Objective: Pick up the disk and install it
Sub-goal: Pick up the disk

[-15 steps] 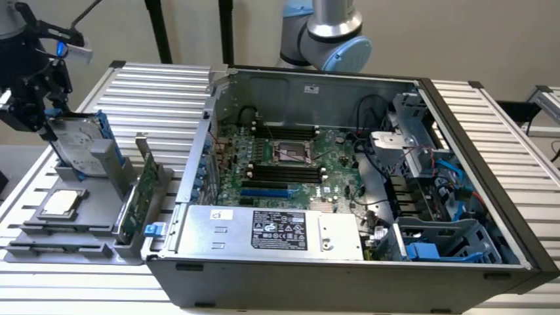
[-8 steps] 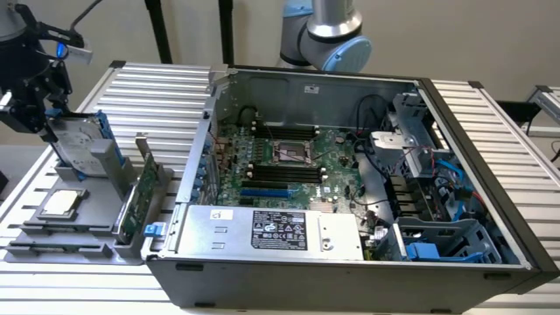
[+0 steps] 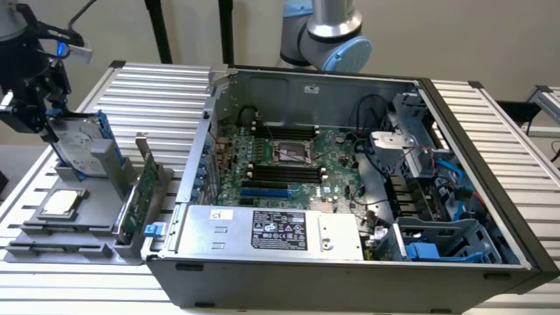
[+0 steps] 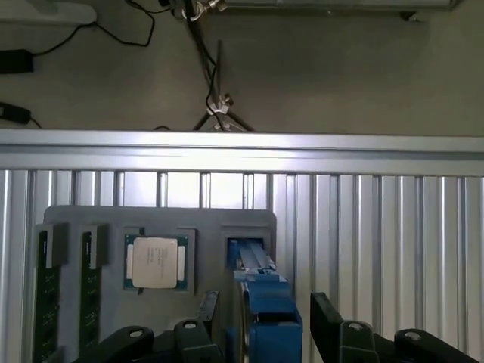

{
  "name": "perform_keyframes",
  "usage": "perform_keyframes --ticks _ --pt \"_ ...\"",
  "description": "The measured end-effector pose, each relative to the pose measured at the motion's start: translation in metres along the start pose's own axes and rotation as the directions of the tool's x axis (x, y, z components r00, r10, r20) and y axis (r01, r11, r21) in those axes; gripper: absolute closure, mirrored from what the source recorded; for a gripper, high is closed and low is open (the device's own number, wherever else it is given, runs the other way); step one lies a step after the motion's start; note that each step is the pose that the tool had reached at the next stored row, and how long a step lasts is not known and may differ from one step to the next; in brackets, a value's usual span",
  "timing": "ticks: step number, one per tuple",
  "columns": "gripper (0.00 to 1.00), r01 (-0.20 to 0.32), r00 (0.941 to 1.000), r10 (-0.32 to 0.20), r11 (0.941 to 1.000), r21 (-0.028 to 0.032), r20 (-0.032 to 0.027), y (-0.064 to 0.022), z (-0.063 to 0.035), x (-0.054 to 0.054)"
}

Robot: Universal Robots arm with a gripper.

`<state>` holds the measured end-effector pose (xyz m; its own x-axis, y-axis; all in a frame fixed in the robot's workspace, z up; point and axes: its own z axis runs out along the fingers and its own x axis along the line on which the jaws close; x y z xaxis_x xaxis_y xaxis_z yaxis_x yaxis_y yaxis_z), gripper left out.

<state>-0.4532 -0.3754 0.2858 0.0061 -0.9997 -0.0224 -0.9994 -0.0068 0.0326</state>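
One disk (image 3: 83,141) stands on edge in a slot of the grey tray (image 3: 88,226), in the upper left of the exterior view, with its blue frame uppermost. The gripper (image 3: 42,121) hangs right over the disk's upper end. In the wrist view the gripper (image 4: 265,302) is spread wide, and the disk (image 4: 268,333) lies between the two black fingers (image 4: 325,318). A gap shows on each side, so nothing is grasped.

The tray also carries one square chip (image 3: 61,202), lying flat in its pocket just beside the disk's slot. One green card (image 3: 140,197) stands on edge at the tray's side nearest the case (image 3: 350,282). The wrist view shows two memory sticks (image 4: 47,302) side by side in their slots beyond the chip (image 4: 156,262).

On the side of the disk away from the chip, the tray (image 4: 76,219) ends just past the slot. Bare slatted table (image 4: 378,227) runs on from there. In the exterior view the card stands between the disk and the one open case, which fills the middle and right of that frame. Slatted table (image 3: 157,85) lies free behind the tray, toward the top of the frame.
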Motion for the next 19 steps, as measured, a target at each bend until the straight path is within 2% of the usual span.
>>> perform_keyframes --ticks 3,4,7,9,11,12,19 --pt "0.42 0.009 1.0000 -0.009 1.0000 0.0000 -0.0004 0.0000 0.0001 0.0000" --pt "0.49 0.010 1.0000 -0.010 1.0000 -0.0001 -0.0007 0.0000 0.0000 0.0000" --pt "0.49 0.013 0.9999 -0.013 0.9999 -0.0003 -0.0018 0.0000 0.0000 0.0000" --pt "0.58 0.016 0.9999 -0.016 0.9999 -0.0003 -0.0027 0.0000 0.0000 0.0000" --pt "0.58 0.019 0.9998 -0.019 0.9998 -0.0005 -0.0034 0.0000 0.0000 0.0000" --pt "0.65 0.020 0.9998 -0.020 0.9998 -0.0005 -0.0035 0.0000 0.0000 0.0000" --pt "0.65 0.022 0.9998 -0.022 0.9998 -0.0004 -0.0034 0.0000 0.0000 0.0029"
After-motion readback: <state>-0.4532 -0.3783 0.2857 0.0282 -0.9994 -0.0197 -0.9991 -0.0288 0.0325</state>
